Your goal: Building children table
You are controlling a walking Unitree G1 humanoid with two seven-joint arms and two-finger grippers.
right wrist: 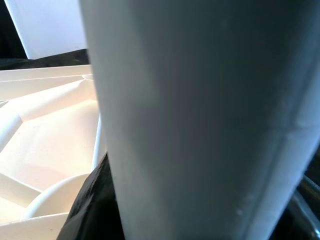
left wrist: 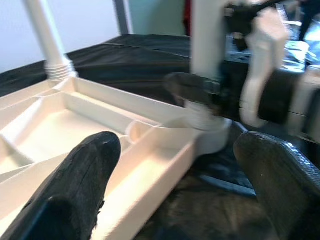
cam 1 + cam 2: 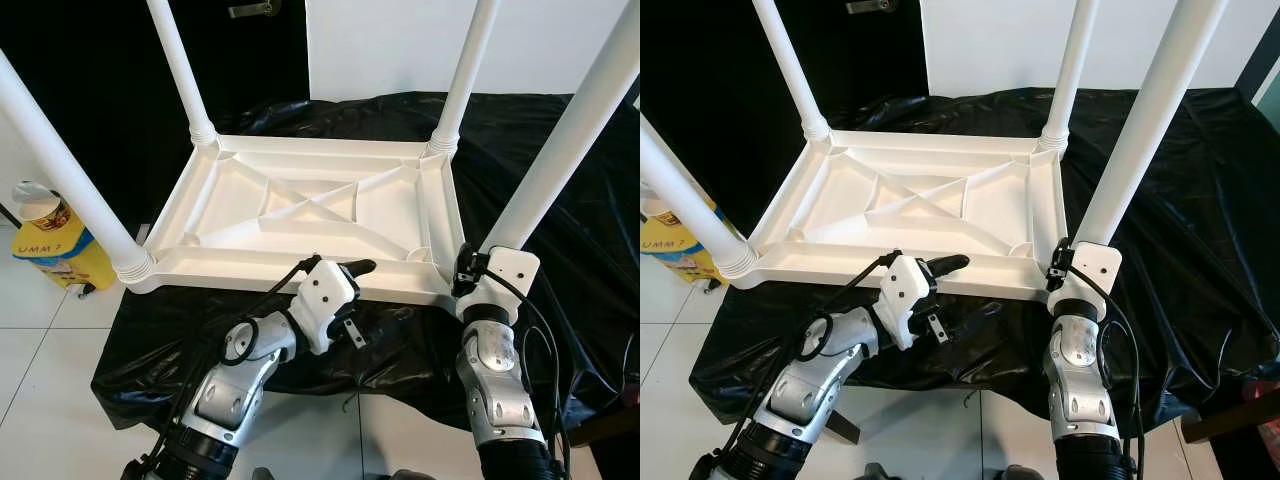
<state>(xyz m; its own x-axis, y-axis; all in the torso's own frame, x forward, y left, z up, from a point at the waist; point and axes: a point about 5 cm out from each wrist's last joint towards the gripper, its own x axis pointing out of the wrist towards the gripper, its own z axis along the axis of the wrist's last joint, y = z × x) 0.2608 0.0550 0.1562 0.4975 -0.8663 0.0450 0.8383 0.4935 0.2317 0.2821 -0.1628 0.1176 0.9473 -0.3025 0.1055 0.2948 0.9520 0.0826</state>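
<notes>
Left eye view: upturned tabletop (image 3: 310, 205) mid-frame on black sheet (image 3: 560, 160). Right gripper (image 3: 468, 268) clamped on near-right leg (image 3: 560, 150); could cross-thread or tip if twisted off-axis. Left gripper (image 3: 352, 272) spread wide over near rim. Yellow container (image 3: 50, 245) at left edge, clear of work.

My two arms: silver metal, white wrists, black fingers.

My left arm (image 3: 235, 385) has ribbed silver segments, a round black-ringed joint and a dark lower sleeve; black cables loop along it to a white wrist housing with small dark screw holes and a metal bracket. My left pincer (image 2: 180, 190) has two blunt, matte black, textured fingers (image 2: 75, 192). My right arm (image 3: 497, 385) is silver, with a white wrist block and black cable.
</notes>
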